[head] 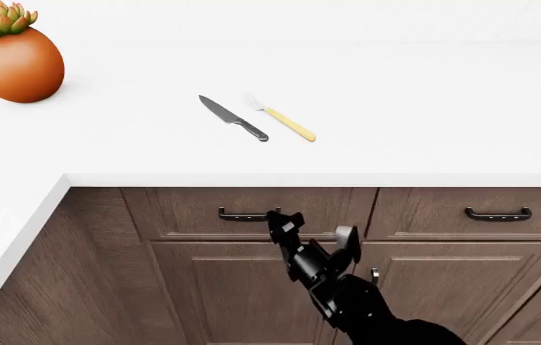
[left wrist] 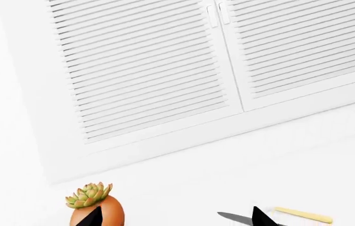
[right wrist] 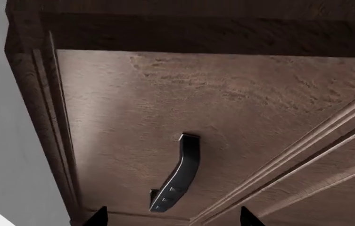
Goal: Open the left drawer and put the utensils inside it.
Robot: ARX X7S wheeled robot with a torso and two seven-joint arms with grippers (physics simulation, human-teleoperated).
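Nearest the robot, the right gripper point(head: 313, 231) hangs in front of the cabinet face with its jaws spread wide and nothing between them, one finger just beside the right end of the dark handle point(head: 248, 215) but, as far as the head view shows, not around it. The right wrist view looks straight at that handle point(right wrist: 176, 180) between two fingertips that only peek in at the frame's edge. The left drawer point(head: 251, 212) sits flush with its neighbours, so it looks fully closed: the opening step is not yet done, and the whole of the putting-away is left. Farther off, on the white counter point(head: 424, 100), the knife point(head: 233, 118) and the fork point(head: 281, 116) lie side by side, close but apart, untouched. The left gripper point(left wrist: 176, 217) shows only as two dark fingertips cut off by the left wrist picture; they stand well apart, holding nothing, near the knife point(left wrist: 240, 218) and the potted succulent point(left wrist: 95, 207). The left arm itself is out of the head view. Beyond stand white louvred doors point(left wrist: 145, 70).
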